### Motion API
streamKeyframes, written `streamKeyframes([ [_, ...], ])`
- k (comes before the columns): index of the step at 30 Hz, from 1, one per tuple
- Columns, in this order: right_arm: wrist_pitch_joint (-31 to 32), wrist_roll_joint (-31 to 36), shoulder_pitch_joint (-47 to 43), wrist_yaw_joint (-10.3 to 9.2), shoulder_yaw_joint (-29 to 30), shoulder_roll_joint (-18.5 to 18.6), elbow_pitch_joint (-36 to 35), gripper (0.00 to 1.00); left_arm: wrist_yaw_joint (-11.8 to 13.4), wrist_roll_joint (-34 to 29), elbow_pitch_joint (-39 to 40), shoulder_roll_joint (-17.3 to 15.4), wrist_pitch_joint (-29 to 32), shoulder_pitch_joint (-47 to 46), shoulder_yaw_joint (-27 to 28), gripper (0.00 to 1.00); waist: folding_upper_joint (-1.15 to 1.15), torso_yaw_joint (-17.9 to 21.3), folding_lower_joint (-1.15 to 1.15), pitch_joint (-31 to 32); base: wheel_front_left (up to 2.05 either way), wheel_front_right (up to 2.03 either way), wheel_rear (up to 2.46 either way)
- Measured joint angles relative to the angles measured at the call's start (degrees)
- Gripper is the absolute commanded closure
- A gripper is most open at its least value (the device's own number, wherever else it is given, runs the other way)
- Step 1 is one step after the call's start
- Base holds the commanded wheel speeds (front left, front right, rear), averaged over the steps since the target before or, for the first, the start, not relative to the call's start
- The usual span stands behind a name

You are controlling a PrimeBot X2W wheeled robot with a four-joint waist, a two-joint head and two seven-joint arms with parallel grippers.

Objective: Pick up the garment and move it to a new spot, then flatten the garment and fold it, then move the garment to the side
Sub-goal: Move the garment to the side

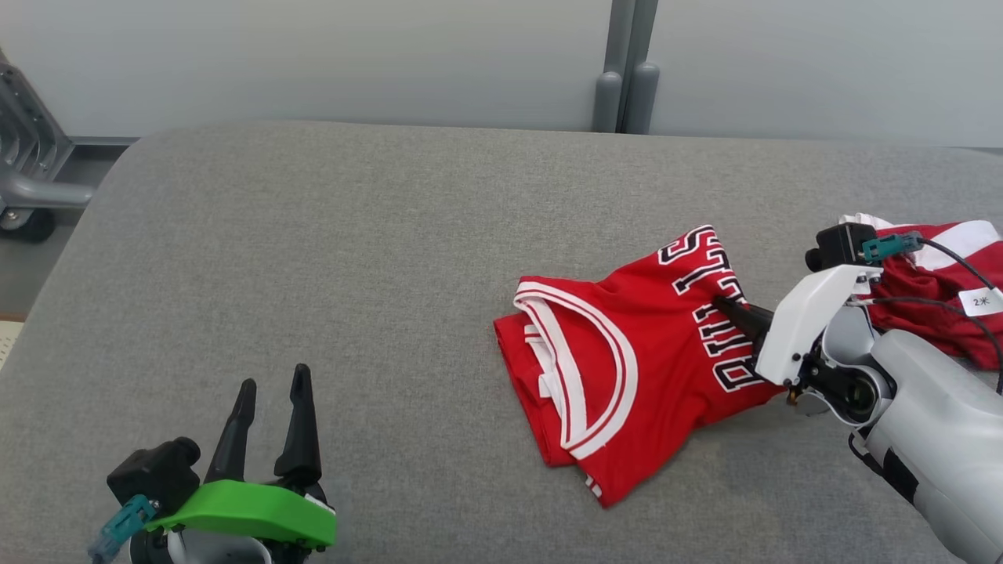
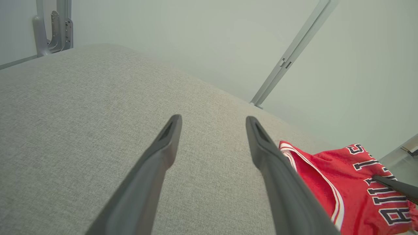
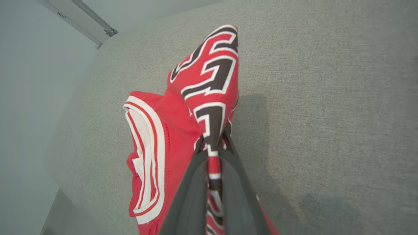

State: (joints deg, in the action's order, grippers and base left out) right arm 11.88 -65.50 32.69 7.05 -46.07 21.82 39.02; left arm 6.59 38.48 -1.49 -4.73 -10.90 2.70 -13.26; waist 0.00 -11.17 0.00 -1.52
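Your right gripper (image 1: 727,304) is pinched shut on the red jersey (image 1: 619,368). In the right wrist view you can see its two dark fingers (image 3: 192,189) squeezed close together, with a fold of the jersey between them, right where the black and white letters are. The cloth by the fingers is pulled up into a ridge. The rest of it lies bunched on the grey cushion (image 1: 353,258). The jersey sits on the right half of the cushion, and its white and red neck band (image 1: 603,345) points to your left side. Your left gripper (image 1: 274,376) is low down on the left, well apart from the jersey. Its fingers are spread apart and there is nothing between them. In the left wrist view you see bare cushion in the gap, and the jersey is off to the lower right of that view, with one dark finger of the other gripper on it. Another red and white cloth (image 1: 940,321) with a small white tag (image 1: 981,301) lies at the far right of the cushion, behind your right arm.
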Motion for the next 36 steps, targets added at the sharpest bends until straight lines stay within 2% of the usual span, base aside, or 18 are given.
streamKeyframes([
  [12, 0.3, -2.2, 0.3, 0.0, 2.3, 0.7, -1.2, 1.0, 0.0, 0.0, 0.2, 0.0, 0.0, 0.4, 0.2, 0.0, 0.0, 2.6, 0.0, 0.9, 0.0, 0.0, 0.0],
  [18, 1.3, -2.0, 4.1, -0.16, 3.4, 4.6, -1.2, 1.0, 0.0, 0.0, 0.4, 0.1, 0.0, 0.9, -0.1, 0.0, 0.0, 3.6, 0.0, 0.9, 0.0, 0.0, 0.0],
  [20, 2.1, -1.4, 5.8, -1.01, 3.8, 7.0, -1.0, 1.0, 0.0, 0.0, 0.4, 0.1, 0.0, 0.9, -0.1, 0.0, 0.0, 3.8, 0.0, 0.8, 0.0, 0.0, 0.0],
  [26, 4.4, -0.1, 8.9, -2.46, 3.9, 10.5, -0.8, 1.0, 0.0, 0.0, 0.6, 0.1, 0.0, 0.9, -0.1, 0.0, 0.0, 4.1, 0.0, 0.5, 0.0, 0.0, 0.0],
  [36, 6.3, 0.0, 12.0, -5.19, 5.4, 14.5, 0.3, 1.0, 0.1, 0.0, 1.7, 0.1, 0.3, 0.9, -0.3, 0.0, 0.0, 4.1, 0.0, -1.3, 0.0, 0.0, 0.0],
])
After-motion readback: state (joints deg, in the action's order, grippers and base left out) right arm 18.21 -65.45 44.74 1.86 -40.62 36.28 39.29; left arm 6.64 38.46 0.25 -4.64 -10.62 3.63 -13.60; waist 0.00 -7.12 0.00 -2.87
